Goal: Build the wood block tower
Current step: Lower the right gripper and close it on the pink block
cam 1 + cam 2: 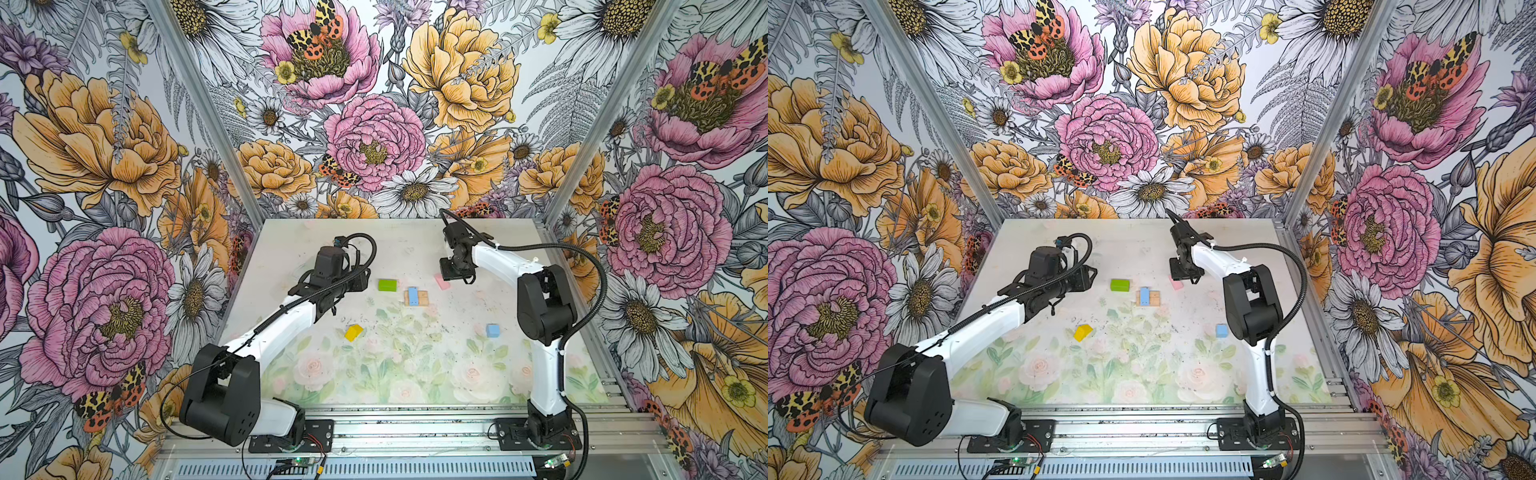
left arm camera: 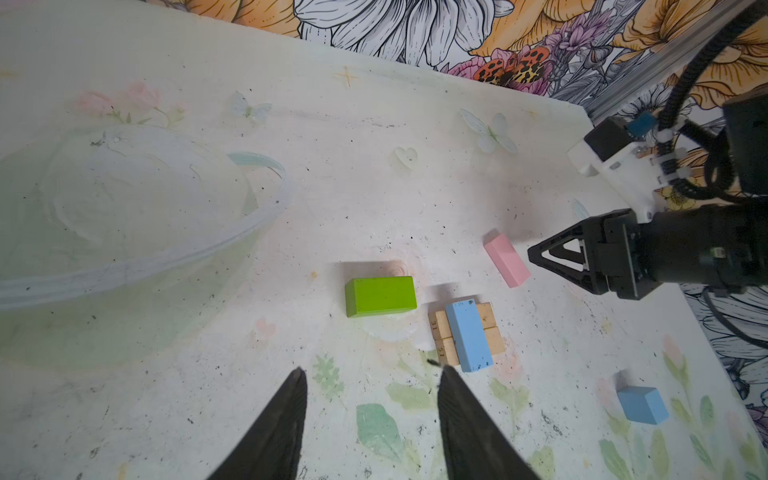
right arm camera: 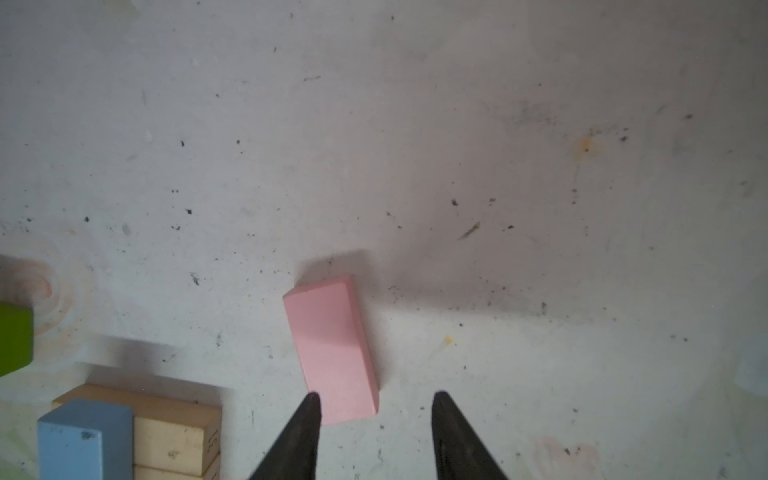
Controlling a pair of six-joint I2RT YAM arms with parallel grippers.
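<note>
Two tan planks [image 1: 422,297] lie side by side mid-table with a light blue brick [image 1: 412,296] across them. A green brick [image 1: 387,285] lies just left of that stack, and a pink brick [image 1: 442,281] to its right. Nearer the front sit a yellow roof-shaped piece [image 1: 353,332] and a light blue cube [image 1: 492,330]. My right gripper [image 3: 376,395] is open just over the pink brick [image 3: 332,349], whose near end lies by one fingertip. My left gripper [image 2: 372,372] is open and empty, short of the green brick [image 2: 380,296] and the stack.
A large pale shape shows left of the green brick in the left wrist view. Flowered walls with metal corner posts [image 1: 582,166] close the table at the back and sides. Both arm bases sit on the front rail [image 1: 415,432].
</note>
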